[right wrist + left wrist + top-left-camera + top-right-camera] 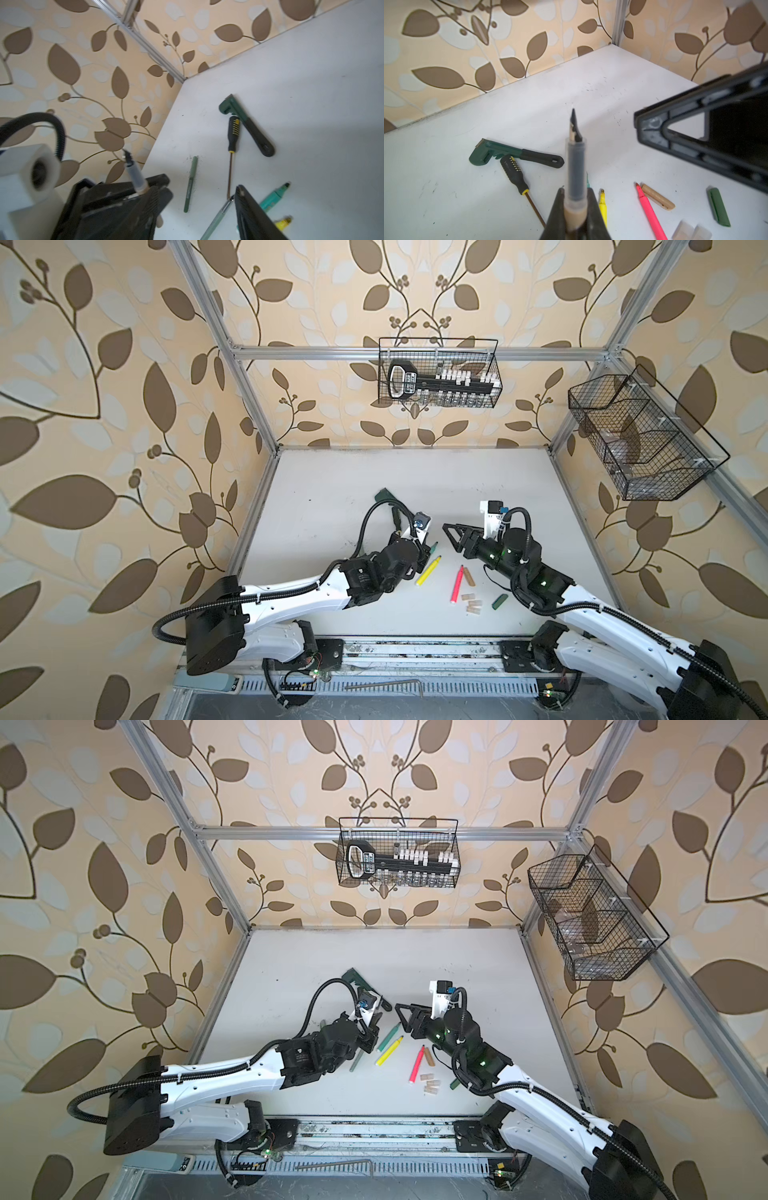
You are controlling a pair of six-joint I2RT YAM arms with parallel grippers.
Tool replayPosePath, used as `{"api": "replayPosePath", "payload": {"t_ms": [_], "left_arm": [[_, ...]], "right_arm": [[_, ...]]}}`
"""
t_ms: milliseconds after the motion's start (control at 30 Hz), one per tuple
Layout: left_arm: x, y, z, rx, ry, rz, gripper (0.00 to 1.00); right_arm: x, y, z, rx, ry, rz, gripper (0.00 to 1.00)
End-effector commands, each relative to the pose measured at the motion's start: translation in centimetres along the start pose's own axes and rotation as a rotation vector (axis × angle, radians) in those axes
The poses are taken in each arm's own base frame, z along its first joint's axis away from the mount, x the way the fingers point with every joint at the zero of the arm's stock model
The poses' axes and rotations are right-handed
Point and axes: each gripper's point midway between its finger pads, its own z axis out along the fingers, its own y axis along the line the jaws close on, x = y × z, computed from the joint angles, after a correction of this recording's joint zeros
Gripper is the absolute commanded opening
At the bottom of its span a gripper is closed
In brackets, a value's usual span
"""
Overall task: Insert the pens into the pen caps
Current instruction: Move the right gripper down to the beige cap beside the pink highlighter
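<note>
gold-brown pen nib-out in the clenched left gripper, just beside the released, empty right gripper

The wallpaper is beige, patterned with brown and pale grey leaves on thin brown stems. The table is white with small dark flecks. The wire basket at upper centre and the second basket at the right are black. The arms are white with black joints.

- yellow pen: bright yellow
- pink pen: neon
- teal pen
- dark green pen
- grey-green pen
- gold-brown pen: clear, dark-filled front, black tip
- brown cap: gold-brown
- green cap: dark
- pale caps: translucent beige
- wrench: dark green, black handle
- screwdriver: black, yellow marks
</note>
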Motion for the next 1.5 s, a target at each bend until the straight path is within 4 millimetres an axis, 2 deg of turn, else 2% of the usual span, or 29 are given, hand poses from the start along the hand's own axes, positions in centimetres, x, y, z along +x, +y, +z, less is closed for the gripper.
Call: {"api": "replayPosePath", "payload": {"t_ms": [0, 100, 300, 400, 500, 600, 667, 867, 933, 1167, 1333, 1467], "left_arm": [[-2.3, 3.9, -0.1, -0.121, -0.103, -0.170, 0.00], [-1.5, 5.6, 0.4, -0.166, -0.079, -0.217, 0.00], [-1.6, 6.9, 0.3, -0.248, -0.059, -0.237, 0.00], [-1.4, 7.1, 0.1, -0.248, -0.070, -0.247, 0.00], [-1.2, 6.6, -0.2, -0.189, -0.089, -0.261, 0.00], [-0.6, 7.3, -0.5, -0.196, -0.101, -0.283, 0.00], [-0.9, 7.7, -0.6, -0.222, -0.086, -0.269, 0.00], [-1.2, 5.3, -1.1, -0.056, -0.112, -0.250, 0.00], [-1.6, 4.8, -1.1, -0.024, -0.107, -0.240, 0.00], [-1.8, 2.1, -1.3, 0.128, -0.111, -0.206, 0.00], [-2.1, -0.5, -1.8, 0.281, -0.116, -0.173, 0.00], [-2.2, -1.7, -2.1, 0.357, -0.118, -0.165, 0.00]], "right_arm": [[-1.6, -4.3, -1.0, 0.260, -0.044, -0.032, 0.61], [-1.5, -5.1, -0.6, 0.287, -0.028, -0.030, 0.60], [-0.7, -6.1, 0.8, 0.354, 0.028, -0.063, 0.58], [0.0, -7.0, 2.2, 0.425, 0.094, -0.114, 0.58], [0.7, -6.7, 3.0, 0.451, 0.162, -0.159, 0.58], [1.7, -6.6, 2.4, 0.512, 0.270, -0.248, 0.60], [2.8, -7.6, 1.2, 0.572, 0.338, -0.297, 0.60], [9.4, -9.9, -1.3, 0.554, 0.541, -0.273, 0.59], [10.8, -10.5, -1.9, 0.563, 0.588, -0.268, 0.57], [13.8, -11.8, -3.4, 0.612, 0.668, -0.300, 0.47], [13.8, -10.6, -4.9, 0.632, 0.653, -0.365, 0.44], [13.6, -9.9, -6.4, 0.638, 0.646, -0.387, 0.46]]}}
